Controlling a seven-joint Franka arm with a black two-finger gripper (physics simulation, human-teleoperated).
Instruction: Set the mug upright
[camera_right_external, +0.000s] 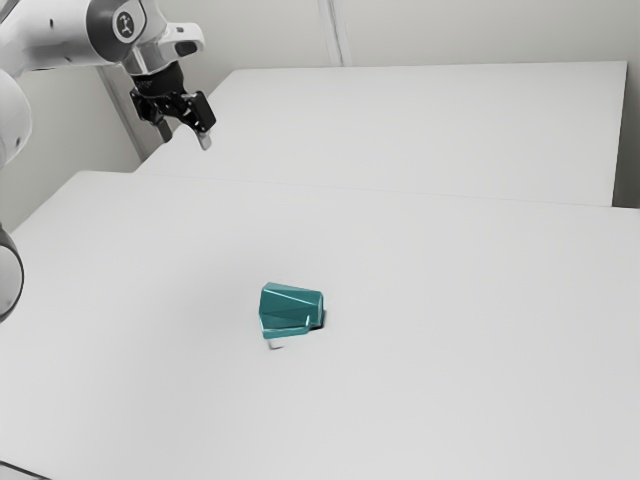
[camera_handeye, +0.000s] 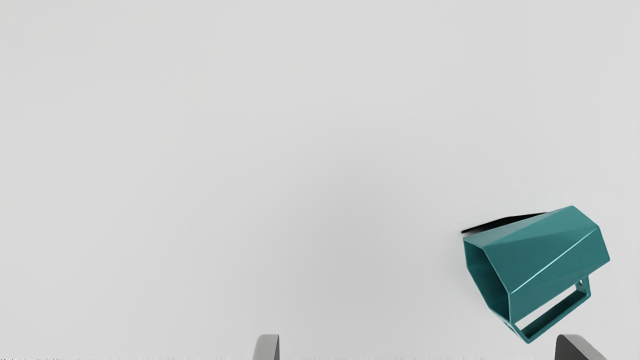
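The mug (camera_right_external: 291, 310) lies on its side on the table (camera_right_external: 450, 360), flat faces (camera_handeye: 542, 245) likely stopping any roll, nearer and more to the exterior view's right than the raised gripper (camera_right_external: 186, 139), spread wide and empty.

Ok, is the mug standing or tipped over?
Tipped over: the mug lies on its side on the table, its open mouth facing sideways.
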